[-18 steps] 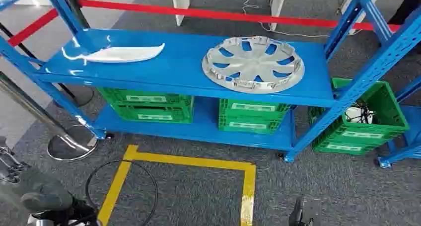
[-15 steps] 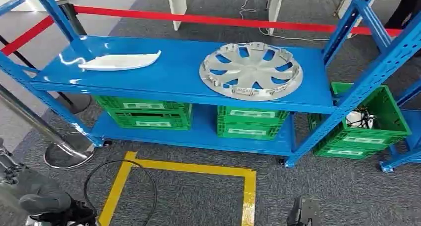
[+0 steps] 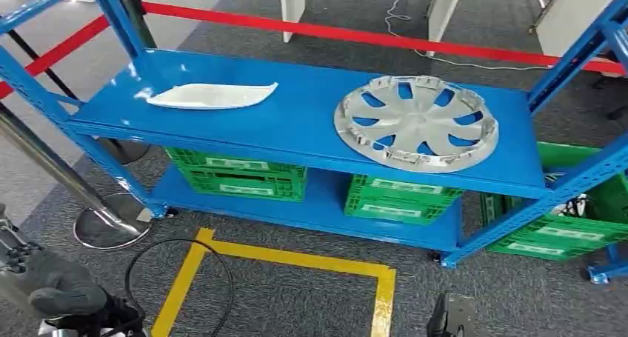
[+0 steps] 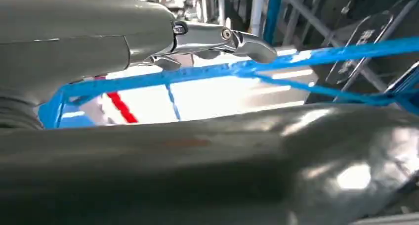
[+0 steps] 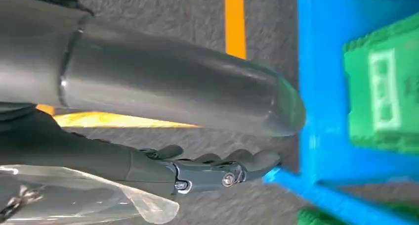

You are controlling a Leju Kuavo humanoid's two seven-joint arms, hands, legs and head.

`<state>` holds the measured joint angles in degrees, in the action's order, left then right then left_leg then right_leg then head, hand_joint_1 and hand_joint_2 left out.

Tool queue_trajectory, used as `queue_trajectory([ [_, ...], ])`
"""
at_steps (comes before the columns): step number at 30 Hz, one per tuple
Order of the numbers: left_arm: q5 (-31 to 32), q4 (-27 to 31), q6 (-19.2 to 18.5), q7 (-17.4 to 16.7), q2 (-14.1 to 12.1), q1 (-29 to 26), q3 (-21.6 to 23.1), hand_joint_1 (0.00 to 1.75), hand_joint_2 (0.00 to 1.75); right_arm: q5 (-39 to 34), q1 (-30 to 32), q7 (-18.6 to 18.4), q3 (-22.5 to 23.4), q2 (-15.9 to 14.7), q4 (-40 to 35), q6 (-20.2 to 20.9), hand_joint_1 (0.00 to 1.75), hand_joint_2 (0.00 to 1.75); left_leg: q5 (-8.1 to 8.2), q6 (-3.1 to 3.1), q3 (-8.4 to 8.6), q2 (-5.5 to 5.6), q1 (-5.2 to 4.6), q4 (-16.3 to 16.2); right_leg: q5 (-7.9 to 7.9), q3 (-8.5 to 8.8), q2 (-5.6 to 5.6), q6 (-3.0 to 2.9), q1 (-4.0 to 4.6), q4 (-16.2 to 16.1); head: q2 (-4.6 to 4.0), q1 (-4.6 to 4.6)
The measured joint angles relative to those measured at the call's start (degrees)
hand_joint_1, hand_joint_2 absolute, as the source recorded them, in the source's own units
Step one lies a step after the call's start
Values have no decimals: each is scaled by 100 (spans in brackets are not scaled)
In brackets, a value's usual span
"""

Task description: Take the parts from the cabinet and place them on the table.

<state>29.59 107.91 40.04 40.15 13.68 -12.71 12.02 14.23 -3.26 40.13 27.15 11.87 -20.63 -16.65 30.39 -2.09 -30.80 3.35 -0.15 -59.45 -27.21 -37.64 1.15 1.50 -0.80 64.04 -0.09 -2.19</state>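
Note:
Two parts lie on the top shelf of the blue cabinet (image 3: 296, 122): a white curved panel (image 3: 211, 95) at the left and a silver wheel cover (image 3: 416, 122) at the right. My left hand (image 3: 65, 292) hangs low at the lower left, well short of the cabinet. In the left wrist view its fingers (image 4: 217, 39) stretch out straight with nothing in them. My right hand (image 3: 450, 318) hangs at the bottom edge, right of centre. Its fingers (image 5: 212, 169) are also extended and hold nothing, above the grey carpet near the cabinet's lower shelf (image 5: 316, 86).
Green crates (image 3: 237, 175) (image 3: 400, 198) stand on the lower shelf, and another green crate (image 3: 570, 229) sits at the right. A yellow floor marking (image 3: 296, 261) lies before the cabinet. A barrier post base (image 3: 111, 226) and a red belt (image 3: 355, 35) border the area. A black cable loop (image 3: 178, 278) lies on the carpet.
The whole picture has shifted right and slightly down, so the camera has moved. The parts keep their places on the shelf. Both hands still hang low.

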Motion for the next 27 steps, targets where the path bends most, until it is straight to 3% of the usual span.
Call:
queue_trajectory([
  [1,0,0,0,0,0,-2,-2,0,0,-2,3,-2,0,-4,4,0,0,0,50,16,7,41,26,14,41,76,246,-32,-18,-143,0,18],
  [2,0,4,0,0,0,18,0,0,0,-2,11,0,-2,-11,15,2,0,0,73,60,15,123,10,-26,75,169,301,-43,-7,-221,-2,79],
  [3,0,7,0,0,2,15,0,0,0,-2,-7,-7,-2,-11,17,2,0,0,62,99,-6,158,65,-7,14,215,246,-55,26,-255,0,37],
  [5,0,15,2,0,-2,6,-2,0,0,0,-42,-2,0,-11,17,2,0,0,53,170,7,237,82,62,-15,245,173,-88,35,-322,0,4],
  [6,0,37,4,0,-2,10,0,0,0,2,-70,0,2,-7,15,2,0,0,85,199,19,266,48,73,-63,381,115,-130,-36,-546,0,3],
  [7,2,48,4,0,-7,14,0,0,0,15,-84,2,2,-5,15,-2,0,0,157,234,-32,24,37,-26,-85,449,72,-152,-40,-616,0,17],
  [8,4,48,4,0,-11,38,0,0,0,31,-81,9,2,-4,17,-2,0,0,299,269,-184,-126,45,-337,-95,507,13,-167,-40,-662,0,55],
  [10,-2,48,4,0,-20,36,0,0,0,37,-55,0,4,-4,20,2,0,0,564,330,-634,-223,75,-1154,-151,575,-124,-193,-34,-670,0,63],
  [11,-2,48,4,0,-28,30,0,0,0,39,-53,0,4,-4,24,2,0,0,617,352,-846,-246,87,-1476,-185,612,-192,-192,-34,-669,0,61],
  [12,0,48,4,0,-35,32,0,0,0,48,-56,0,4,-4,28,2,0,0,515,365,-928,-265,94,-1533,-217,657,-243,-186,-34,-669,0,61],
  [13,0,48,4,0,-39,31,0,0,0,48,-65,0,4,-4,31,2,0,0,297,368,-880,-279,100,-1343,-252,704,-274,-172,-35,-669,0,61],
  [15,17,48,4,0,-42,30,0,0,0,2,-76,0,4,0,33,77,0,0,-306,335,-509,-311,104,-453,-317,819,-308,-140,-35,-669,0,61],
  [16,28,48,4,0,-44,32,0,0,0,-35,-76,0,4,2,31,125,0,0,-435,304,-349,-338,95,-69,-348,855,-325,-116,-35,-671,0,63],
  [17,31,50,2,-2,-46,31,0,0,0,-52,-82,4,4,4,31,159,0,0,-366,274,-285,-356,49,-14,-380,815,-329,-66,10,-652,0,61],
  [18,33,61,2,0,-44,38,0,0,0,-61,-83,2,7,4,31,173,0,0,-299,234,-261,-355,50,64,-380,825,-335,-34,-2,-649,0,66],
  [21,20,79,2,0,-42,20,-4,0,0,-83,-80,0,7,13,28,218,0,0,-312,162,-259,-324,55,122,-390,864,-359,65,-13,-700,0,59],
  [23,18,94,2,0,-31,35,0,0,0,-83,-81,7,4,13,22,223,0,0,-322,100,-172,-326,86,191,-615,701,-210,95,-28,-395,0,26],
  [25,4,94,2,0,-28,26,0,0,0,-85,-67,4,4,13,22,223,0,0,-297,51,-172,-321,79,191,-973,196,-147,113,-33,550,0,31],
  [26,4,94,2,0,-28,25,0,0,0,-83,-47,2,4,13,22,223,0,0,-283,38,-167,-312,75,190,-1073,-57,-135,123,-31,956,0,33],
  [27,-9,94,2,0,-28,24,0,0,0,-83,-34,2,7,13,22,223,0,0,-270,39,-153,-291,74,189,-1026,-202,-133,134,-32,1113,0,26],
])
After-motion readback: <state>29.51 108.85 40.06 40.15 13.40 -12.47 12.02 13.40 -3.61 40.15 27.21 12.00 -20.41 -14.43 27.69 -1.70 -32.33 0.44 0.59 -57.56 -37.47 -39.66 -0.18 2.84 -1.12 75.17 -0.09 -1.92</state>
